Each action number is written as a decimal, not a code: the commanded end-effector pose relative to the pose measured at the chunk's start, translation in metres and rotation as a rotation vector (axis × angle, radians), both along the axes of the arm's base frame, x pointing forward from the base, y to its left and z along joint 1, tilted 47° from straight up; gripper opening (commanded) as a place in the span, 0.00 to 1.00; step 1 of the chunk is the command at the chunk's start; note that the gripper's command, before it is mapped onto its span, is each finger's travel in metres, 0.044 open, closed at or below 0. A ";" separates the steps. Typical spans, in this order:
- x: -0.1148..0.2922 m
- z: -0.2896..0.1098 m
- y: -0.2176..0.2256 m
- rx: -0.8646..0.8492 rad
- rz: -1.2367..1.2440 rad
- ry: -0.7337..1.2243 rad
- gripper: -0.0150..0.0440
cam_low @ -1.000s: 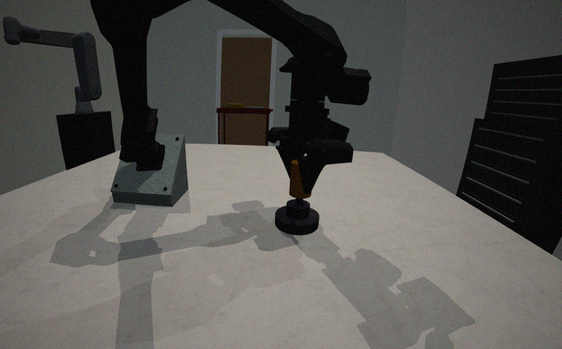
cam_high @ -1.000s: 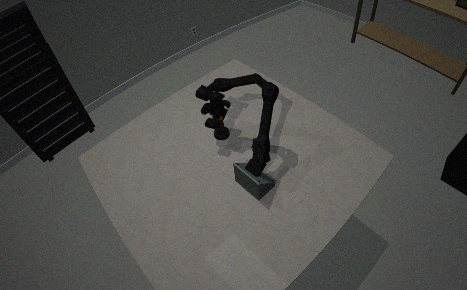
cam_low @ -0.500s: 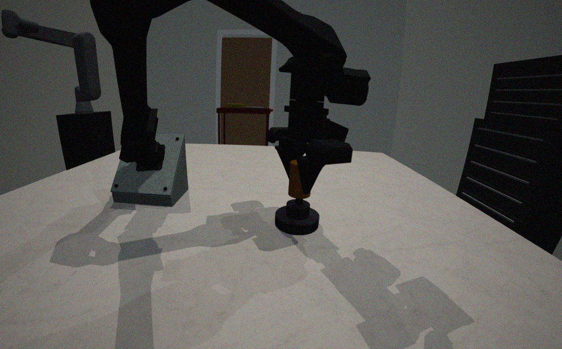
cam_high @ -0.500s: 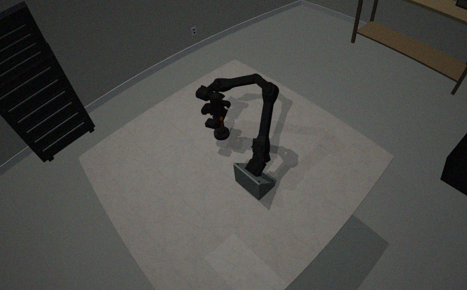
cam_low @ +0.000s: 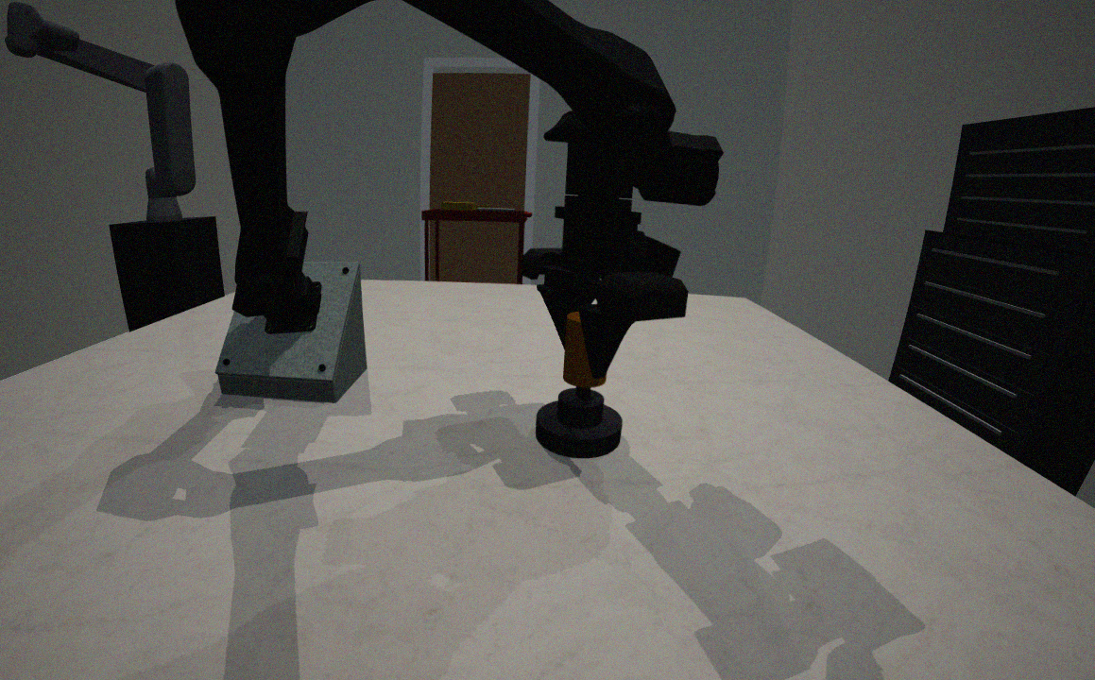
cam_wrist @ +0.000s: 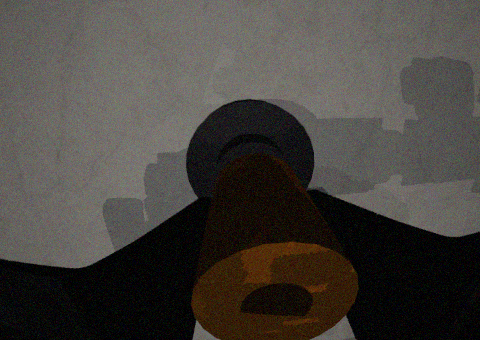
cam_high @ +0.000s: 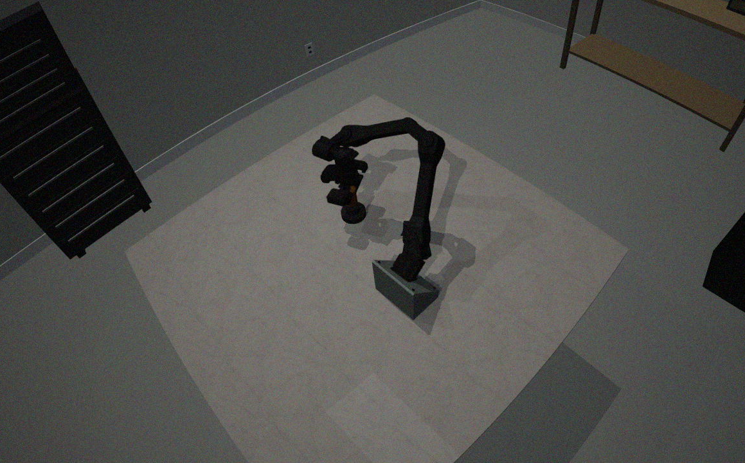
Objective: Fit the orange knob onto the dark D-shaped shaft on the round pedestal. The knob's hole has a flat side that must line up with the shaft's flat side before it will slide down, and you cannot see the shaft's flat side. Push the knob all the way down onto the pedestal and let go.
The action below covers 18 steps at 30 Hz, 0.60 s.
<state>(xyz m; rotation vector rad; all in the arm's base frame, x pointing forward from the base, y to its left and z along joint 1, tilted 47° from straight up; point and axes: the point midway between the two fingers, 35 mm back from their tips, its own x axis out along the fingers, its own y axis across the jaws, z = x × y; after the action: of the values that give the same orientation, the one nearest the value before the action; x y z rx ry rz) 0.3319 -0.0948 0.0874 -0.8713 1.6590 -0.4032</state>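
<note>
The orange knob [cam_wrist: 270, 254] is seen closest in the wrist view, clamped between the dark fingers of the tool [cam_low: 587, 350], its D-shaped hole facing the camera. Directly beyond it, the round pedestal [cam_wrist: 207, 150] is partly covered by the knob. From the exterior view, the knob [cam_low: 574, 355] is held upright just above the pedestal [cam_low: 578, 429] on the pale surface [cam_low: 788, 439]; whether it touches the shaft cannot be told. Farther back, the arm's grey base [cam_low: 339, 347] is seen.
</note>
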 end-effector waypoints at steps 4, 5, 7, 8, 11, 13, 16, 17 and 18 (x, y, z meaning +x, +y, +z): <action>-0.002 0.000 0.000 0.000 0.004 0.005 0.25; -0.002 0.001 0.000 0.000 0.004 0.005 0.25; -0.001 0.001 0.001 0.000 0.004 0.005 0.25; -0.001 0.002 0.001 0.000 0.004 0.005 0.25; 0.000 0.002 0.001 0.000 0.004 0.005 0.25; 0.000 0.002 0.000 0.000 0.004 0.005 0.25; 0.001 0.002 0.000 0.000 0.004 0.005 0.25; 0.001 0.002 0.000 0.000 0.004 0.005 0.25; 0.001 0.002 0.000 0.000 0.004 0.005 0.25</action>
<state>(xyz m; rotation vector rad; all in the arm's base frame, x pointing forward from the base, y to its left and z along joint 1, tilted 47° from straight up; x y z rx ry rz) 0.3316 -0.0947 0.0889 -0.8733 1.6624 -0.4014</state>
